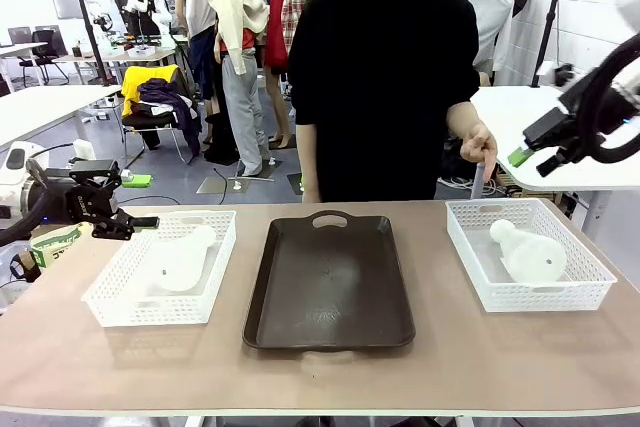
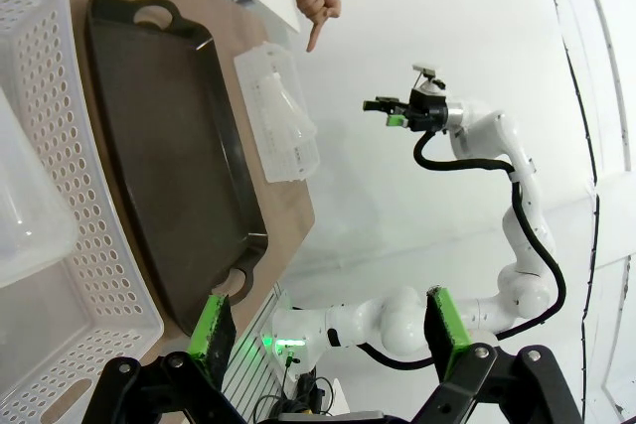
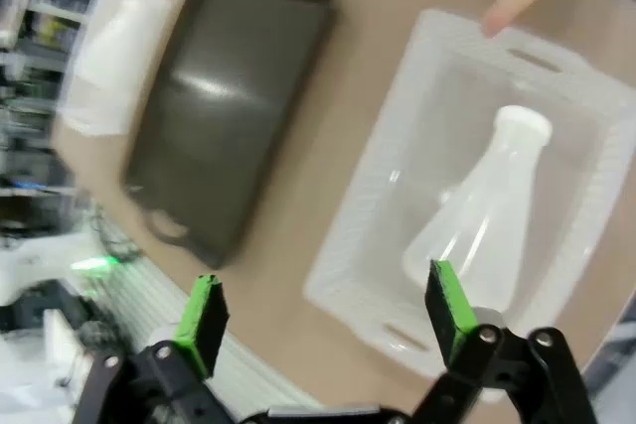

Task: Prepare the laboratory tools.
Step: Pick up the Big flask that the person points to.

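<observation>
One frosted-white flask (image 1: 185, 259) lies on its side in the left mesh basket (image 1: 110, 297). The other flask (image 1: 530, 252) lies in the right basket (image 1: 590, 282), neck pointing to the far left. My left gripper (image 1: 128, 224) hovers open just outside the left basket's left rim; in the left wrist view its gripper (image 2: 328, 335) holds nothing, with that basket (image 2: 89, 275) and flask (image 2: 25, 215) at picture left. My right gripper (image 1: 528, 154) hangs open high above the right basket; the right wrist view looks down past the gripper (image 3: 325, 315) at the flask (image 3: 487, 215).
A dark brown tray (image 1: 330, 287) lies between the baskets. The person stands at the far side, one hand (image 1: 480, 150) pointing a finger down at the right basket's far rim. The table's front strip is bare wood.
</observation>
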Robot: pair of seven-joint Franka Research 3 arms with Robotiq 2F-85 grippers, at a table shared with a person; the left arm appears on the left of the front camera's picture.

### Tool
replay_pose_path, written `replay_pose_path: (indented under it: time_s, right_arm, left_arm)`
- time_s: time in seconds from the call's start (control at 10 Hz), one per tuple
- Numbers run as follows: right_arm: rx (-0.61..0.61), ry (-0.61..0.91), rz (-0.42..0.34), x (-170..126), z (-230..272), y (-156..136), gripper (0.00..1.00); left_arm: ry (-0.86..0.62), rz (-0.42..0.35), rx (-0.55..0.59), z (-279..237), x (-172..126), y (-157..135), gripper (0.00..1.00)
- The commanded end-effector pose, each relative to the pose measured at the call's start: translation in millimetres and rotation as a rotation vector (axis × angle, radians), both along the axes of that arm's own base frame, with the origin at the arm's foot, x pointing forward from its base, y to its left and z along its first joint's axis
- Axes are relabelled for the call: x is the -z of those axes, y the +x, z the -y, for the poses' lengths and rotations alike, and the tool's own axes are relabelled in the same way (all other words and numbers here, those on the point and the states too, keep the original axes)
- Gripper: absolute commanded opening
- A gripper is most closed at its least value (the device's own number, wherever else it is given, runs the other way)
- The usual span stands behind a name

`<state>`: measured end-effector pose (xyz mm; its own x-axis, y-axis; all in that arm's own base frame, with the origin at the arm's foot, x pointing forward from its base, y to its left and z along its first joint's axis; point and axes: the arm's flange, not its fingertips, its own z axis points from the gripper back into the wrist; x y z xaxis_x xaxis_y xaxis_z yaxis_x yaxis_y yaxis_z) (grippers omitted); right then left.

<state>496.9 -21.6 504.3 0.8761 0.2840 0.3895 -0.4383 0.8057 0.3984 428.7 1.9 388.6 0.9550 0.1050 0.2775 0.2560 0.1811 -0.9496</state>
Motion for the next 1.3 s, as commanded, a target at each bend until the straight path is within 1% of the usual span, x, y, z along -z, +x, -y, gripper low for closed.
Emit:
replay_pose_path:
  time_s: [0.0,0.1,0.3,0.4,0.5,0.8,1.0,1.2]
  right_arm:
    - [0.046,-0.332,-0.032,28.1,-51.4,35.6,1.0]
    - [0.042,-0.437,-0.039,41.0,-72.0,49.4,1.0]
    - [0.097,-0.621,-0.045,73.0,-97.8,67.1,1.0]
    - [0.111,-0.652,-0.064,83.6,-101.9,71.8,1.0]
    - [0.128,-0.66,-0.092,90.1,-100.9,77.4,1.0]
    - [0.201,-0.656,-0.133,101.7,-83.4,94.4,1.0]
    - [0.225,-0.618,-0.204,115.6,-63.3,107.6,1.0]
    - [0.223,-0.603,-0.234,124.8,-51.9,118.3,1.0]
  left_arm:
    - [-0.01,0.004,-0.005,-1.3,-1.6,0.2,1.0]
    - [-0.01,0.004,-0.005,-1.3,-1.6,0.2,1.0]
    - [-0.01,0.004,-0.005,-1.3,-1.6,0.2,1.0]
    - [-0.01,0.004,-0.005,-1.3,-1.6,0.2,1.0]
    - [-0.01,0.004,-0.005,-1.3,-1.6,0.2,1.0]
    - [-0.01,0.004,-0.005,-1.3,-1.6,0.2,1.0]
    - [-0.01,0.004,-0.005,-1.3,-1.6,0.2,1.0]
    - [-0.01,0.004,-0.005,-1.3,-1.6,0.2,1.0]
